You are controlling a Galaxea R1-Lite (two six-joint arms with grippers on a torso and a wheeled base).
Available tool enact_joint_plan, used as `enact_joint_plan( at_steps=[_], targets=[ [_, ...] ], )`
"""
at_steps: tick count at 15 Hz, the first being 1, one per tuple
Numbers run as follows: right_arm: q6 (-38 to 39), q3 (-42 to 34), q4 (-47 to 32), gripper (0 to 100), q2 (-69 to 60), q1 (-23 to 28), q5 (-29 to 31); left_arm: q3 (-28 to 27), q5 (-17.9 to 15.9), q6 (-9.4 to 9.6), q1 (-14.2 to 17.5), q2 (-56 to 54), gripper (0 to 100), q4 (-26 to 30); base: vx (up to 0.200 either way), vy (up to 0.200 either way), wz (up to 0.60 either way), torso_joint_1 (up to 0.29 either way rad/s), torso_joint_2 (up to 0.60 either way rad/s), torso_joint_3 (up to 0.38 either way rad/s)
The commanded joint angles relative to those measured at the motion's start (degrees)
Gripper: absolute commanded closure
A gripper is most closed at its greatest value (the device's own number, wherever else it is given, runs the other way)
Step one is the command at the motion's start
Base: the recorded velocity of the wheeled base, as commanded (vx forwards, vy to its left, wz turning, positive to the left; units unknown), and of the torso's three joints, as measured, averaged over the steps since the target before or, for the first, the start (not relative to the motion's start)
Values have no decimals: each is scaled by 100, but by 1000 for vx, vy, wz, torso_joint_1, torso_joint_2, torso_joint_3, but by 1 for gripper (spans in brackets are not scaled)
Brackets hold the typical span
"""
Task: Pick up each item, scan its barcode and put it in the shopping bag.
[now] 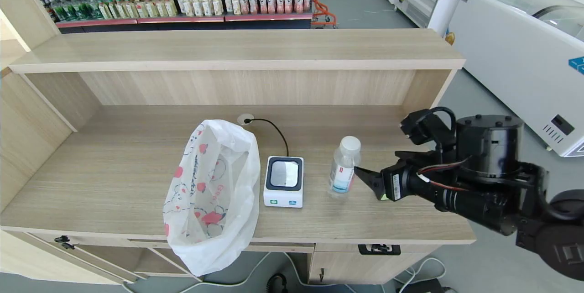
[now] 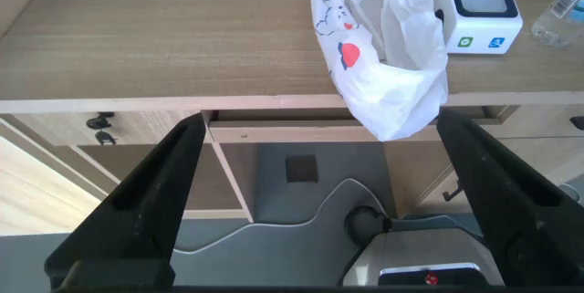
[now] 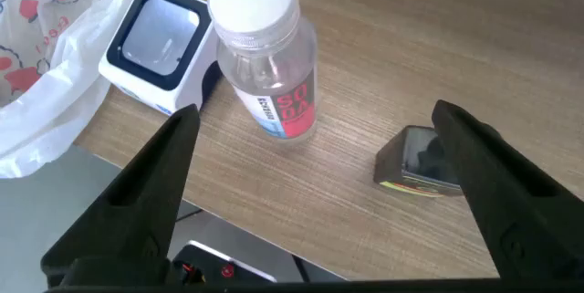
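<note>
Right end effector wide open, empty, at right end of bench. Left end effector open, empty, high before bench front. Bag gapes at front edge, scanner beside it, bottle upright just ahead of right fingers. Step looks like first grasp. Next: close on bottle, lift, show barcode to scanner.

Beyond the wooden counter, 1 shelf carries a row of bottled drinks; a white freezer stands to the right.

Scanner between bottle and bag
</note>
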State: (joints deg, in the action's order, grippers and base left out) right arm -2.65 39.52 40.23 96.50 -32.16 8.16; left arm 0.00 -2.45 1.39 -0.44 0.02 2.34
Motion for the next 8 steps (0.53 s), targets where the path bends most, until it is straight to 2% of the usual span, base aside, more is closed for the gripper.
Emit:
enact_joint_plan(
  at_steps=[1, 5, 8],
  targets=[
    [-8, 12, 380, 0, 712, -150, 28, 0, -1, 2, 0, -2, 0, 3, 0, 0, 0, 0, 0, 0],
    [133, -6, 1523, 0, 1310, -238, 28, 0, -1, 2, 0, -2, 0, 3, 0, 0, 0, 0, 0, 0],
    [159, 91, 2024, 0, 1670, -256, 19, 0, -1, 2, 0, -2, 0, 3, 0, 0, 0, 0, 0, 0]
  ],
)
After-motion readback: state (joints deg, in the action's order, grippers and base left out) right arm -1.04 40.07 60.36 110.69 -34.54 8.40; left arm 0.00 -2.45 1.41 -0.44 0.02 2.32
